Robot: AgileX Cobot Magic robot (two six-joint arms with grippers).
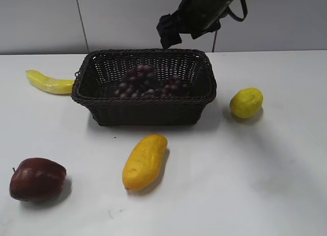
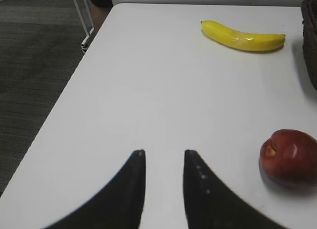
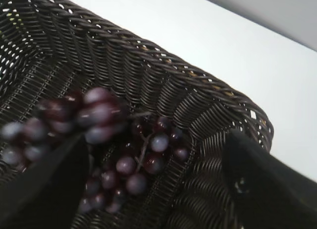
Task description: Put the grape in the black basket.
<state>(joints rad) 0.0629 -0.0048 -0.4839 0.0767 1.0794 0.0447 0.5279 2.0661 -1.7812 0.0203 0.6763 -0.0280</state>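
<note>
Black right gripper [image 3: 148, 189] spread wide above grape [image 3: 124, 159] in black basket [image 3: 163, 85]

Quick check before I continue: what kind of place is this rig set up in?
Probably a lab or office test bench: a plain white table, bare grey wall panels, dark carpet, and staged fruit around the black basket.
</note>
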